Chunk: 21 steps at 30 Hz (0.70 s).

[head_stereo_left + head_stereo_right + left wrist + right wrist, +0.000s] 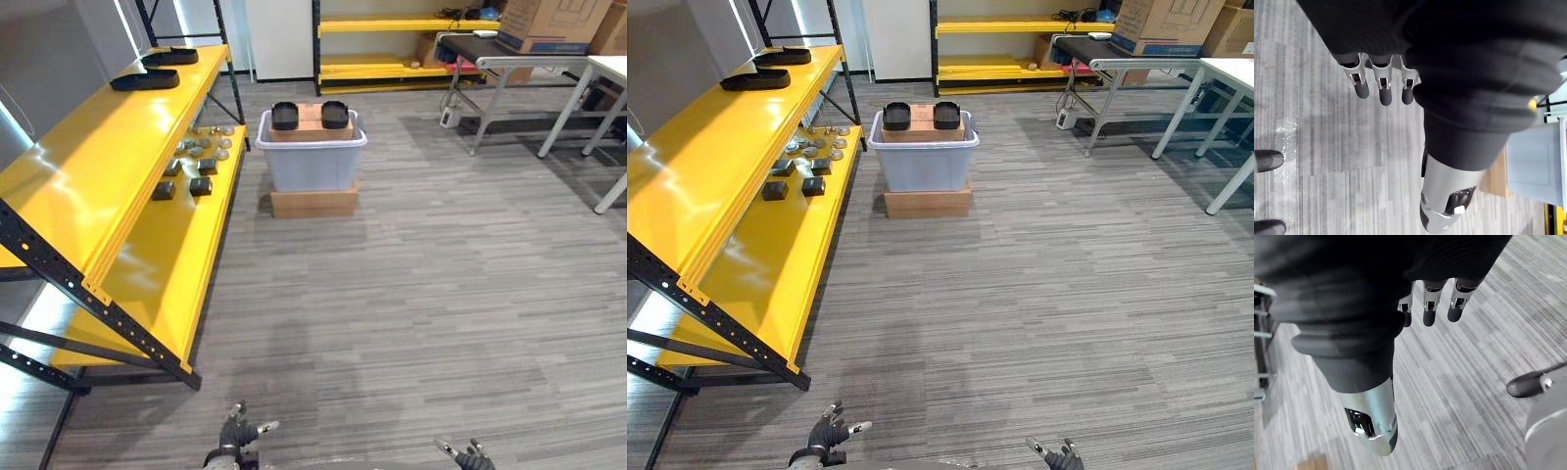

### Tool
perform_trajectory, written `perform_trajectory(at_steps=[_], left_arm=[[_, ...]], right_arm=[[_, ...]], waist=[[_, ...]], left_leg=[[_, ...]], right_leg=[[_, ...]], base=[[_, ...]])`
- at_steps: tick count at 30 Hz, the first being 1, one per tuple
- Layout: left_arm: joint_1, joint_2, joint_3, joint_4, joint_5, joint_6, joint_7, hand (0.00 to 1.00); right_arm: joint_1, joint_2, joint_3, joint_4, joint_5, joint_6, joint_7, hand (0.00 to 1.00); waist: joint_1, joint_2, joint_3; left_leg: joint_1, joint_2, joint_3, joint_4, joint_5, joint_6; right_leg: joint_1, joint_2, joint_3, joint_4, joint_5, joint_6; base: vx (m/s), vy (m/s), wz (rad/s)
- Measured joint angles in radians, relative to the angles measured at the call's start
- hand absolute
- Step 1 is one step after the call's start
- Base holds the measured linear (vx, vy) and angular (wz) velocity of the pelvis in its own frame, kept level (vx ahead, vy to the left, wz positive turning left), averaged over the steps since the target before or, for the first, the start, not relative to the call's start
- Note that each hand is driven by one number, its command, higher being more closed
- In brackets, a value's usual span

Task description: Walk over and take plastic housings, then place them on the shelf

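You had 2 black plastic housings [285, 116] side by side atop the cardboard box [311, 125] in the grey bin [312, 164], long axes pointing away from the robot. 2 more housings [145, 80] lay crosswise on the yellow rack's top shelf [88, 166]. L hand [236, 432] & R hand [472, 456] hung with fingers relaxed, holding nothing.

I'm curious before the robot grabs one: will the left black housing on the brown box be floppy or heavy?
Probably stiff: the left black housing keeps a crisp tray shape with raised walls. Likely light, since it looks hollow and thin-walled. Lying flat on the brown box, it seems more apt to slide than tip if nudged.
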Motion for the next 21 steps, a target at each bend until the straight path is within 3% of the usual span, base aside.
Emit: perform_trajectory(at_steps=[11, 19, 21], left_arm=[[0.002, 0.011, 0.043, -0.058, 0.009, 0.000, 0.001, 0.00], [0.014, 0.002, 0.058, -0.087, 0.004, 0.001, 0.006, 0.00], [0.022, -0.010, 0.096, -0.103, -0.016, 0.001, 0.010, 0.00]], right_arm=[[-0.025, -0.027, 0.000, -0.049, -0.070, 0.003, 0.007, 0.00], [-0.044, -0.026, -0.011, -0.075, -0.038, 0.006, 0.001, 0.00], [-0.062, -0.025, -0.029, -0.075, -0.028, 0.006, -0.006, 0.00]], waist=[[-0.003, 0.000, 0.021], [-0.006, 0.012, 0.021], [-0.004, 0.013, 0.021]], left_leg=[[0.013, 0.001, 0.006, 0.004, -0.017, -0.024], [-0.045, 0.008, 0.035, 0.065, -0.083, 0.005], [-0.058, 0.008, 0.059, 0.101, -0.115, 0.010]], right_leg=[[0.019, -0.004, -0.027, -0.003, -0.021, 0.023], [-0.036, -0.009, -0.042, 0.073, -0.091, 0.017], [-0.083, -0.020, -0.032, 0.158, -0.146, 0.030]], base=[[0.02, -0.016, 0.03], [0.02, -0.013, 0.01], [0.18, 0.021, -0.15]])
